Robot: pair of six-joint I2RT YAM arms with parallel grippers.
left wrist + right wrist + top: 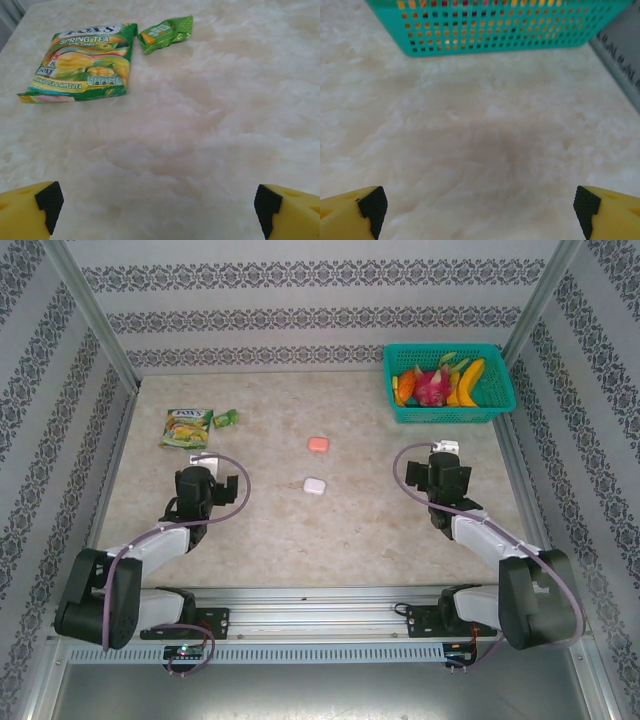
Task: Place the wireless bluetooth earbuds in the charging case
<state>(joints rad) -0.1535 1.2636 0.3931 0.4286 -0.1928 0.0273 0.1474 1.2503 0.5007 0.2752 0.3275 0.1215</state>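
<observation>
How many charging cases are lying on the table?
2: the pink case lies near the centre, the white case close beside it, toward the near edge. More could be hidden inside the basket.

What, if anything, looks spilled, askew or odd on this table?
Nothing stands out. The pink case and white case lie apart mid-table, the candy bag and small green packet lie far left, and the fruit sits inside the teal basket. The left gripper and right gripper are open, holding nothing.
</observation>
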